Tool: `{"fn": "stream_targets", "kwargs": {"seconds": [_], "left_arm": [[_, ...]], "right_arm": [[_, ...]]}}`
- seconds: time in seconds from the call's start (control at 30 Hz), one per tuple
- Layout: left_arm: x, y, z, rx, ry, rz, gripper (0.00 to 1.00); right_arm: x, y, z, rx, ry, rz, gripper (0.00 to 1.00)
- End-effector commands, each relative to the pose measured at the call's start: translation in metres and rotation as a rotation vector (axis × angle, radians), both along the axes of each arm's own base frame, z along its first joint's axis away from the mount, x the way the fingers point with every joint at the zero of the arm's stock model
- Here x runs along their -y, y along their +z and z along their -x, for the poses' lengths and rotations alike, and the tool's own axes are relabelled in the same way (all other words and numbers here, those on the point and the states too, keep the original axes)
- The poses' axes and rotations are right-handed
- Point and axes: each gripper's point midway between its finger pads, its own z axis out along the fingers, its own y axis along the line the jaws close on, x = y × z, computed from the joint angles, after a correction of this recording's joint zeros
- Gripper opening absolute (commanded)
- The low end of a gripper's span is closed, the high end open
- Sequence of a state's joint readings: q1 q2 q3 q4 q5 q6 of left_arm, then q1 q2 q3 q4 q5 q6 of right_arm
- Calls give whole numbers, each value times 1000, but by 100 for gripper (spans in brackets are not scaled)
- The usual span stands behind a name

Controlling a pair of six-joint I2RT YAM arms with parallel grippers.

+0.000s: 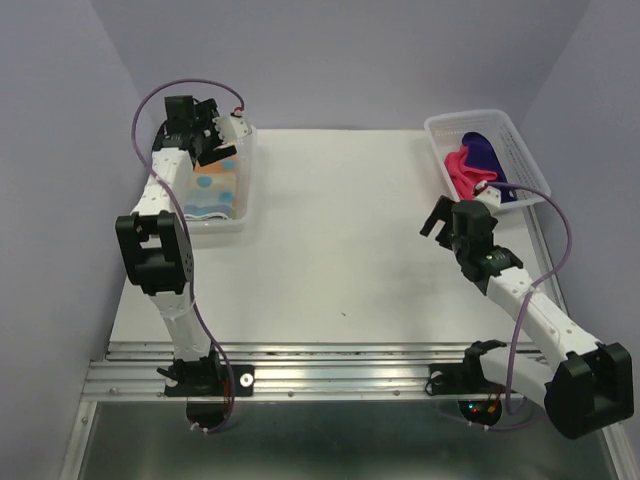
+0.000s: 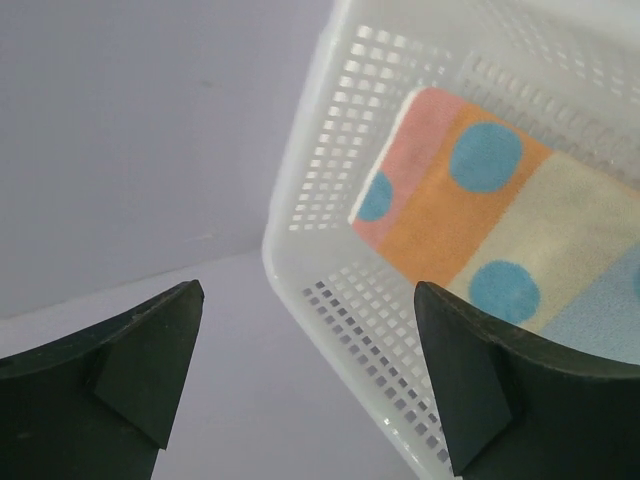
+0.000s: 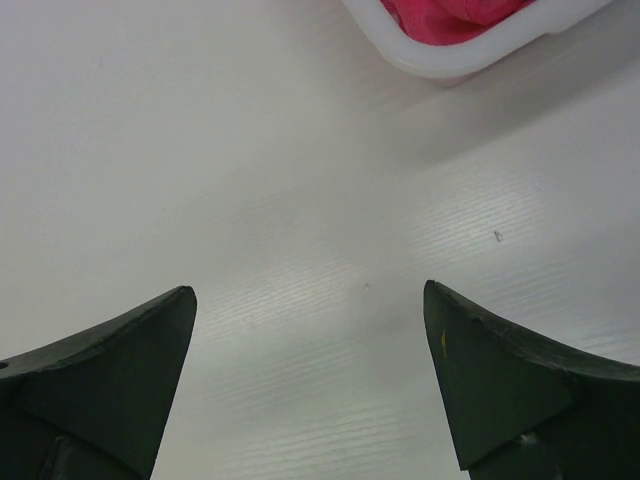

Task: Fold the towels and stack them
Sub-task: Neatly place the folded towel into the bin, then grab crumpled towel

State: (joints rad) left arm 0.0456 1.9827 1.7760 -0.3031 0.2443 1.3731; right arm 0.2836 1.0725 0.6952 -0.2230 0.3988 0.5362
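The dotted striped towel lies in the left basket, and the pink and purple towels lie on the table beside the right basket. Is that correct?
Not quite. In the top external view the pink towel and the purple towel lie inside the right basket, not beside it. The rest is right.

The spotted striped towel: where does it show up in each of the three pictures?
Top external: upper left, the spotted towel lies flat in the left basket.
Left wrist: right of centre, inside that same basket.
Right wrist: not in it; only a hot pink towel in the right basket at the top edge.
Shared landmark: the white table, seen in top external and right wrist.
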Motion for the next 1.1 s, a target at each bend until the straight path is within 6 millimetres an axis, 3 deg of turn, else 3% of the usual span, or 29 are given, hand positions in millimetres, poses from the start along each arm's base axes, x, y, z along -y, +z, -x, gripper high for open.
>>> {"fn": "stream_targets", "kwargs": {"seconds": [0.0, 0.03, 0.07, 0.17, 0.2, 0.23, 0.3, 0.33, 0.37, 0.4, 0.43, 0.47, 0.5, 0.53, 0.6, 0.67, 0.7, 0.8, 0.87, 1.0, 1.07], "left_arm": [[24, 138, 25, 297, 34, 231, 99], [29, 152, 30, 332, 36, 283, 99], [44, 179, 33, 399, 43, 414, 99], [67, 232, 66, 486, 17, 681, 99], [82, 241, 77, 448, 12, 864, 99], [97, 261, 97, 459, -70, 953, 99], [110, 279, 120, 414, -83, 1177, 99], [126, 283, 129, 375, -100, 1255, 99], [128, 283, 132, 355, -77, 1312, 99], [138, 281, 139, 273, -50, 1429, 99], [143, 268, 146, 225, -25, 1468, 99], [144, 260, 149, 201, 9, 1499, 99], [145, 251, 154, 177, 46, 1539, 99], [146, 232, 160, 177, 113, 1553, 99], [145, 211, 168, 183, 197, 1566, 99], [150, 178, 186, 150, 243, 1560, 99], [152, 153, 191, 104, 272, 1558, 99], [152, 137, 204, 77, 299, 1584, 99], [151, 116, 208, 46, 345, 1589, 99], [157, 81, 204, -50, 404, 1568, 99], [166, 75, 206, -105, 382, 1566, 99]], "right_arm": [[-9, 74, -16, 200, 35, -44, 100], [-7, 81, -16, 217, 15, -54, 100], [-7, 97, -19, 251, 6, -68, 100], [-2, 109, -31, 254, -23, -33, 100], [-1, 128, -37, 275, -38, -31, 100], [8, 134, -41, 275, -92, -5, 100], [21, 146, -58, 242, -174, 50, 100], [25, 148, -66, 226, -195, 71, 100], [29, 153, -73, 214, -195, 116, 100], [32, 158, -81, 210, -185, 148, 100], [38, 161, -102, 196, -184, 168, 100], [45, 163, -111, 183, -194, 180, 100], [54, 154, -116, 120, -196, 208, 100], [71, 162, -134, 112, -206, 211, 100], [88, 153, -147, 53, -191, 218, 100], [108, 143, -164, 6, -173, 252, 100], [126, 139, -167, -13, -175, 273, 100], [140, 119, -185, -68, -90, 322, 100], [149, 109, -200, -81, -18, 368, 100], [148, 89, -222, -139, 137, 470, 100], [152, 78, -228, -169, 147, 487, 100]]}}
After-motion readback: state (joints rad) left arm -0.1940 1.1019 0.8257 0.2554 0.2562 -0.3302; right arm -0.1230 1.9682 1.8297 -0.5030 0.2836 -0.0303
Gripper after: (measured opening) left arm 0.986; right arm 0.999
